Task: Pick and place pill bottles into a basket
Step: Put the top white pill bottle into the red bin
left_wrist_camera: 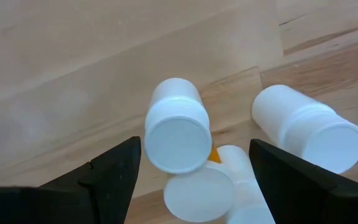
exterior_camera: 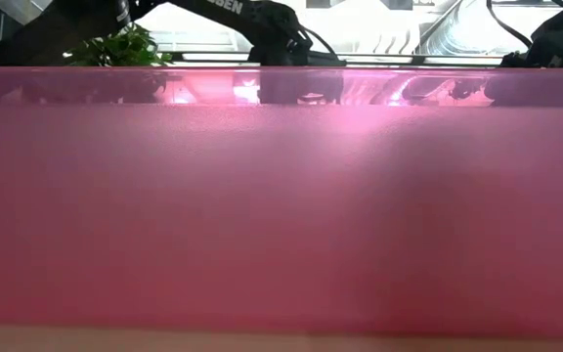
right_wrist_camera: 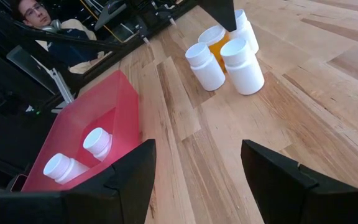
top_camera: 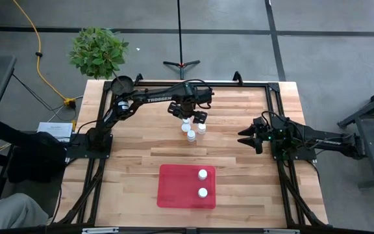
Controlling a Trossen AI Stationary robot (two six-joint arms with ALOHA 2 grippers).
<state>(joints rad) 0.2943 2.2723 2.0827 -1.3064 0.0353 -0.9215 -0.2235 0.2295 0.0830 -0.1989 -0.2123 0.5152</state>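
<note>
Cluster: four bottles (top_camera: 191,129) stand upright and close together on the tabletop, toward the far edge and about midway across it; one has an amber body (right_wrist_camera: 218,38), the rest look white.
Left gripper: the left gripper (top_camera: 191,114) hangs directly over the cluster with fingers spread and nothing between them.
Key relation: seen from the left wrist, one white bottle (left_wrist_camera: 176,127) sits between the two fingers, cap up toward the camera, its long axis pointing up at the hand; a straight descent would likely straddle it.
Crowding: a second bottle (left_wrist_camera: 306,127) stands just beside the right-hand finger and another cap (left_wrist_camera: 199,194) touches the target, so a finger may nudge a neighbour on the way down.
Nearer arm: the left by far; the right gripper (top_camera: 248,137) waits well apart, near the right edge, open and empty.
Basket: the red basket (top_camera: 174,188) lies near the front edge, about midway across.
Basket contents: two white-capped bottles (top_camera: 202,183) lie in its right half, one behind the other.
Progress: by my judgement two are placed and four are left, with the left arm about to grasp.
</note>
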